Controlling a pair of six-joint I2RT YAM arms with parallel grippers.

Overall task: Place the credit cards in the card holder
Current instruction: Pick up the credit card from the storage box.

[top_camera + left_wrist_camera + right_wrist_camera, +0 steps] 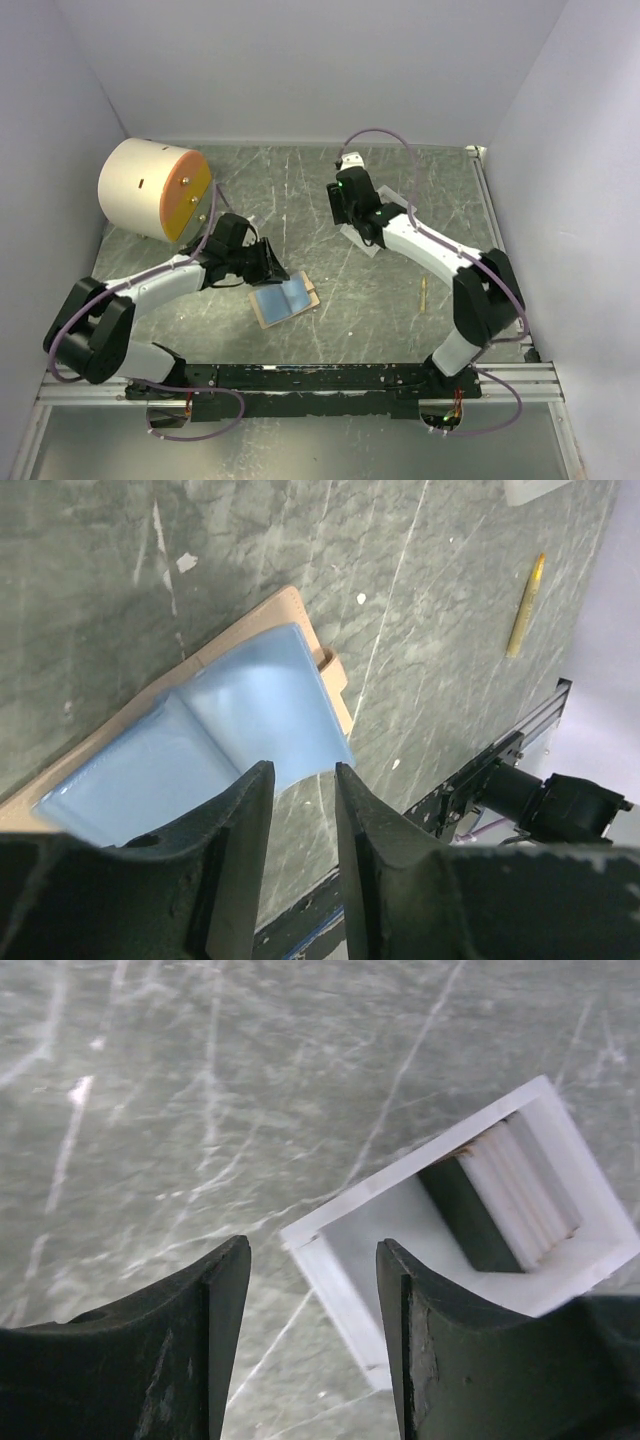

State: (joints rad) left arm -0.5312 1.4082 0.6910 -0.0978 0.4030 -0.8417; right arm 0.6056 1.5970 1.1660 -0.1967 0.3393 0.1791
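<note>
Viewed from above, the scratched grey-green stone-patterned desk (360,310) carries every item noted below.

Item 1: the card holder (250,700), a small tan leather-like folding wallet, lies opened flat with its pale blue shiny pockets facing up. It sits close to the near edge of the desk, slightly left of the middle. No card shows in its pockets.

Item 2: my left fingers (245,815) hang over the far edge of the card holder, parted by a narrow gap. A strip of the blue pocket shows through that gap. I see nothing pinched, and I cannot tell whether the tips touch the pocket.

Item 3: the credit cards (465,1215), thin flat rectangles, stand on edge as a pack inside a white box-like tray (335,1290). One dark grey face is turned outward, with pale edges behind it. The tray rests right of the desk's middle, well apart from the card holder.

Item 4: my right fingers (225,1300) are partly open above the tray's open corner and grip nothing.

Item 5: a large cream cylinder with an orange face (150,185) lies in the far left corner.

Item 6: a thin yellow stick (423,293) lies towards the right edge.
</note>
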